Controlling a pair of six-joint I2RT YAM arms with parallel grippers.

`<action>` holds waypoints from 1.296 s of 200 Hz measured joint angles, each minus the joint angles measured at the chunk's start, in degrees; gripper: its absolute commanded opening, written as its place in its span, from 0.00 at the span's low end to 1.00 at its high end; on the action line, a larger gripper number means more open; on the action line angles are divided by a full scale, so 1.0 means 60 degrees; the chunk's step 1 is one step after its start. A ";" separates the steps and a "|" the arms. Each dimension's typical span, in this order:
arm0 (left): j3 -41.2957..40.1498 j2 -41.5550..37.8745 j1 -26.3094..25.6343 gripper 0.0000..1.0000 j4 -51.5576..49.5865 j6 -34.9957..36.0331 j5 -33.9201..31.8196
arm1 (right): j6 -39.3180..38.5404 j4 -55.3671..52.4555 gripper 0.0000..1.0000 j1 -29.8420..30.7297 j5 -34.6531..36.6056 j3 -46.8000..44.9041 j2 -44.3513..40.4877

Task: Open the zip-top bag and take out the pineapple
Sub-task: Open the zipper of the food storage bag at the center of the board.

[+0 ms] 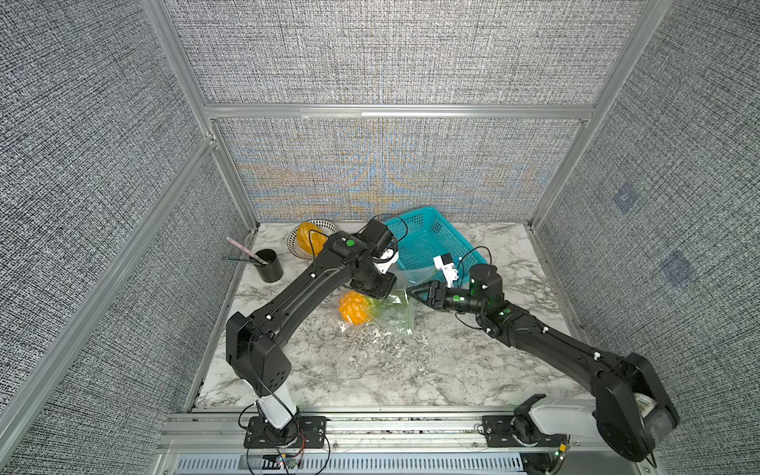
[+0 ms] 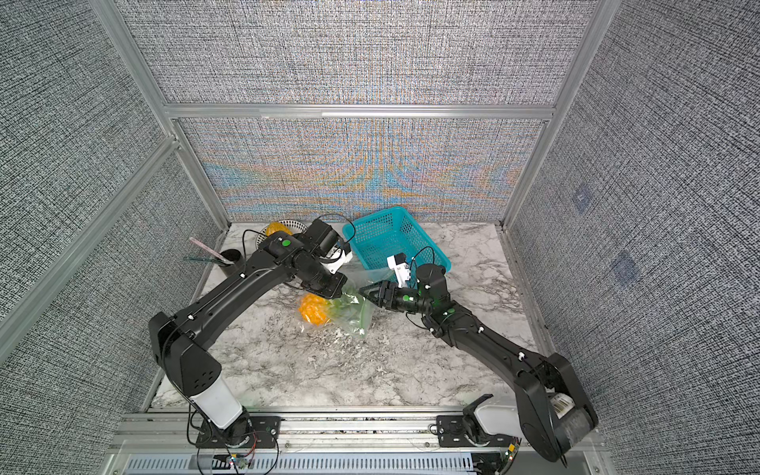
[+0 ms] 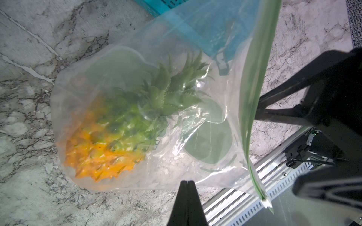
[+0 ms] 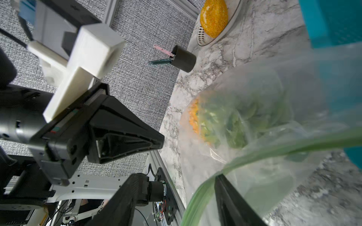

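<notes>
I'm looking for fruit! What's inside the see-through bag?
The pineapple is inside the zip-top bag: a bumpy orange body and spiky green leaves show through the plastic. Its underside is hidden and cannot be seen.

Teal basket (image 1: 432, 234), black cup (image 1: 269, 269), fruit bowl (image 1: 327, 224).

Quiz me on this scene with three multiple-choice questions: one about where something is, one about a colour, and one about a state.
1. Where is the pineapple? A in the teal basket; B inside the zip-top bag; C in the white bowl.
2. What colour is the bag's zip strip? A red; B green; C black.
3. The right gripper: how do its jaws stand? A shut on the pineapple; B shut on the black cup; C open.
Answers: B, its crown and body show through the clear plastic; B, a green band runs along the bag's mouth; C, the right wrist view shows its two fingers spread apart.
</notes>
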 measured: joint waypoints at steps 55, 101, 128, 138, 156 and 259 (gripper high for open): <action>-0.0004 0.0004 0.0000 0.23 0.0066 0.0000 0.0127 | -0.0324 -0.1031 0.19 -0.0393 0.0295 -0.0583 -0.0495; -0.0004 0.0011 0.0000 0.37 0.0204 -0.0007 0.0426 | -0.0765 -0.2401 0.11 -0.0517 0.0372 -0.1118 -0.0488; -0.0004 0.0025 0.0000 0.38 0.0244 -0.0007 0.0484 | -0.1107 -0.3173 0.52 -0.0539 0.0474 -0.1093 -0.0430; -0.0004 0.0033 0.0000 0.38 0.0248 -0.0007 0.0514 | -0.1279 -0.3501 0.58 -0.0539 0.0565 -0.1024 -0.0415; -0.0007 0.0033 0.0000 0.38 0.0251 -0.0007 0.0565 | -0.1563 -0.3869 0.62 -0.0543 0.0769 -0.0969 -0.0415; -0.0306 -0.0189 -0.0018 0.38 0.0317 -0.0040 0.0729 | -0.2098 -0.5421 0.77 -0.0769 0.1880 -0.0900 -0.0856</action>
